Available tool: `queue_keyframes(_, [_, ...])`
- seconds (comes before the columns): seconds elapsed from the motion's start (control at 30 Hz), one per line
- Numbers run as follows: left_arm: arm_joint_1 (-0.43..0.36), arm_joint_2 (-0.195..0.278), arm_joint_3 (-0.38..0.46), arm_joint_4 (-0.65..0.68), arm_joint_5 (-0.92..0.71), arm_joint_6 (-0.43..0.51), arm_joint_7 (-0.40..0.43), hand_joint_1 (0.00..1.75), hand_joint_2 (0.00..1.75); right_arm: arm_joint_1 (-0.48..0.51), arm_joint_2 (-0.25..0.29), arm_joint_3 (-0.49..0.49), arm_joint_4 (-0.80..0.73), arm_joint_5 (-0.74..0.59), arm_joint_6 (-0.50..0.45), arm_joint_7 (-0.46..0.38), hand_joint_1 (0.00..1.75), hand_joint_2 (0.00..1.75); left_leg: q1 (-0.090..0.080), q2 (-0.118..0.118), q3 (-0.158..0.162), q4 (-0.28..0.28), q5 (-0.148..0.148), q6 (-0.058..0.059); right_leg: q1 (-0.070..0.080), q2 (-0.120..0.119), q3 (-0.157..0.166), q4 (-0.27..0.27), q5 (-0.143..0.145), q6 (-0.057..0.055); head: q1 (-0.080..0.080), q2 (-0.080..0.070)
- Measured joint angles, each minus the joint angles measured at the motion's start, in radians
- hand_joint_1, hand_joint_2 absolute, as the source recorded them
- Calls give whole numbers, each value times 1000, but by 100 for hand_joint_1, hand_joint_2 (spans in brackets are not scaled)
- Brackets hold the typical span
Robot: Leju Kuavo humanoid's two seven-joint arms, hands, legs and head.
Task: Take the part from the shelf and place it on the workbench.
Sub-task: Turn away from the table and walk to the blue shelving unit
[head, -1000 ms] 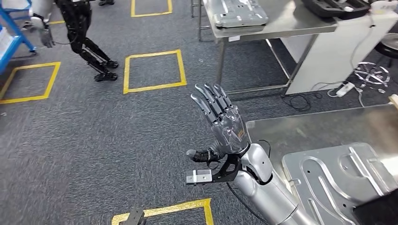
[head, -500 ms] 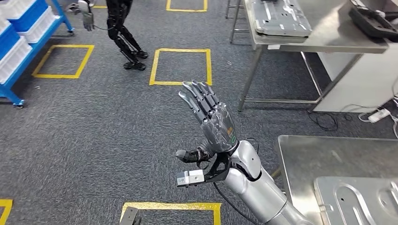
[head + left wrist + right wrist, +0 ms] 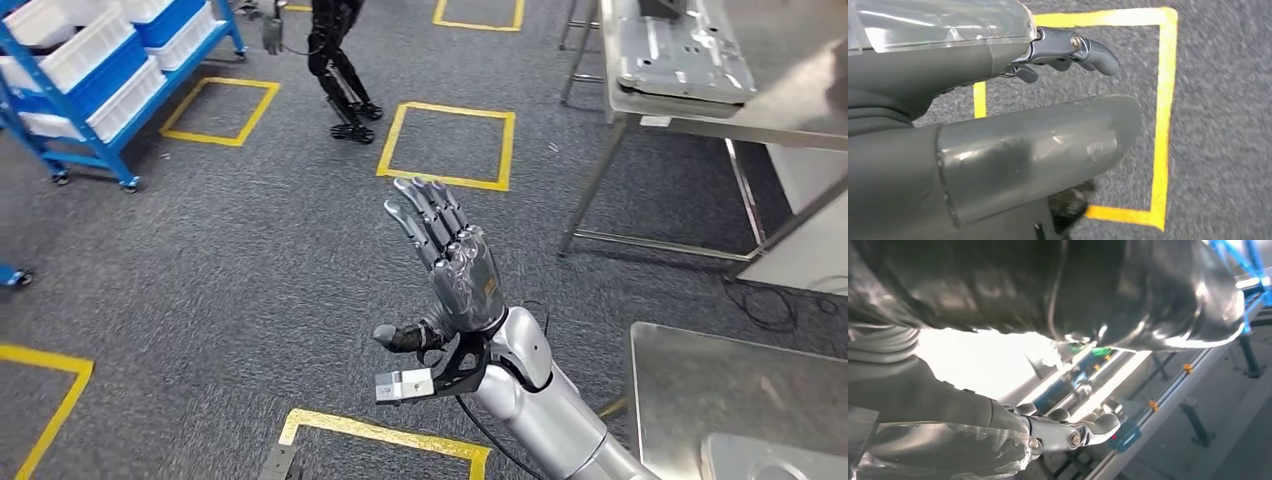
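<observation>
In the head view the right hand point(image 3: 452, 262) was raised over grey carpet, fingers straight and spread, thumb out to the side, holding nothing. Far ahead of it and to its left stood a blue shelf point(image 3: 100, 95) with white and blue bins. Ahead and to its right a metal table point(image 3: 780, 110) carried a flat grey metal part point(image 3: 683, 55); a second such part point(image 3: 770, 462) lay on the steel workbench point(image 3: 720, 380) close beside the forearm, to the right. Another robot's dark legs point(image 3: 340, 60) stood far ahead, next to a yellow floor square point(image 3: 450, 145). In the left wrist view the left hand point(image 3: 1013, 145) hung above carpet and a yellow floor outline point(image 3: 1163, 115), fingers apart, nothing held. In the right wrist view the right hand's fingers point(image 3: 1083, 427) lay extended with nothing between them, against glare and blurred surroundings.
</observation>
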Motion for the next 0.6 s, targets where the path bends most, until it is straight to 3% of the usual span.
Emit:
queue_keyframes(0.03, [2,0,0,0,-2,6,2,0,0,6,0,0,-1,0,-2,-4,0,0,1,4,-1,4,8,-2,1,-13,1,1,-2,1,0,0])
queue_keyframes(0.07, [3,0,0,0,-2,13,5,0,0,12,0,0,-4,1,-4,-11,0,0,2,9,19,-31,32,-3,1,-26,2,2,-5,2,0,0])
queue_keyframes(0.1, [3,0,0,0,-3,19,6,0,0,18,1,0,-8,1,-5,-18,0,0,2,21,57,-99,65,-2,1,-37,5,3,-8,5,0,0])
queue_keyframes(0.17, [0,0,0,0,-7,27,6,0,0,30,2,0,-18,3,-8,-41,0,0,-5,54,125,-223,105,7,5,-56,8,8,-17,14,0,0])
queue_keyframes(0.23, [-2,0,0,0,-14,30,6,0,0,43,6,-3,-27,13,-10,-73,0,0,-13,63,143,-262,106,20,9,-72,10,9,-22,23,1,0])
queue_keyframes(0.3, [0,-1,0,0,-20,34,7,0,0,57,15,-9,-32,33,-11,-116,0,0,-12,44,143,-268,110,31,9,-82,15,8,-26,33,1,0])
queue_keyframes(0.37, [-2,-3,-2,0,-29,37,8,0,0,69,22,-21,-38,53,-12,-157,0,0,-8,26,149,-279,116,44,4,-50,5,42,-53,42,1,0])
queue_keyframes(0.4, [-5,-5,-4,0,-34,37,11,0,0,74,24,-28,-41,60,-12,-175,0,0,-6,16,152,-283,118,50,1,-24,-16,89,-81,45,1,0])
queue_keyframes(0.43, [-10,-9,-6,0,-39,36,15,0,0,80,25,-36,-42,63,-13,-189,0,0,-6,6,151,-283,119,54,-1,1,-48,155,-113,46,2,0])
queue_keyframes(0.5, [-18,-19,-12,0,-45,36,27,0,0,89,25,-49,-41,64,-13,-205,0,0,-8,-19,150,-282,119,58,-2,20,-113,275,-155,47,2,0])
queue_keyframes(0.53, [-21,-24,-15,0,-48,36,31,0,0,91,26,-53,-40,66,-13,-208,0,0,-8,-32,150,-280,119,58,-2,22,-127,293,-148,46,2,0])
queue_keyframes(0.57, [-23,-28,-16,0,-50,33,31,0,0,92,27,-56,-39,71,-13,-212,0,0,-8,-45,150,-278,119,58,-2,25,-122,272,-121,44,2,0])
queue_keyframes(0.6, [-24,-31,-19,0,-52,21,24,0,0,92,30,-61,-40,81,-13,-217,0,0,-8,-58,150,-275,118,56,-2,34,-98,214,-80,41,2,0])
